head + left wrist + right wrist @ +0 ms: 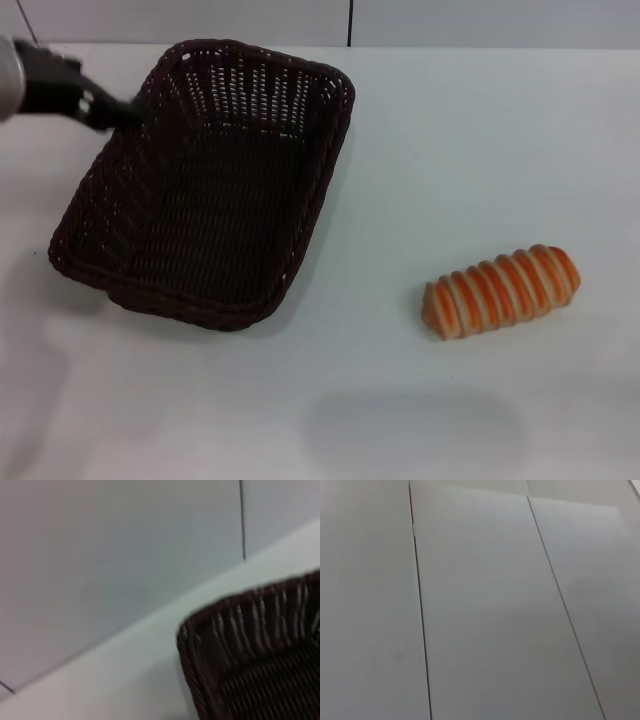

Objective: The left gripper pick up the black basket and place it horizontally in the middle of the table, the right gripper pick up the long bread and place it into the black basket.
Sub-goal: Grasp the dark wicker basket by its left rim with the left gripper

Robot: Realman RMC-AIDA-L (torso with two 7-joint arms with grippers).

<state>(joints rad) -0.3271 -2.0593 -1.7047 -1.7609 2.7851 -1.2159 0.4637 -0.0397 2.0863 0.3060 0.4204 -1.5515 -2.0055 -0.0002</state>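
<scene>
The black basket (205, 190) lies slantwise on the left half of the white table (450, 150), its long side running from far right to near left. My left gripper (128, 108) reaches in from the far left and is open by the basket's left rim near the far corner. The left wrist view shows that corner of the basket (250, 655) close by. The long bread (502, 290), striped orange and cream, lies on the table to the right of the basket, well apart from it. My right gripper is out of view.
A grey panelled wall (480, 600) stands behind the table's far edge. Bare tabletop lies between the basket and the bread and along the front.
</scene>
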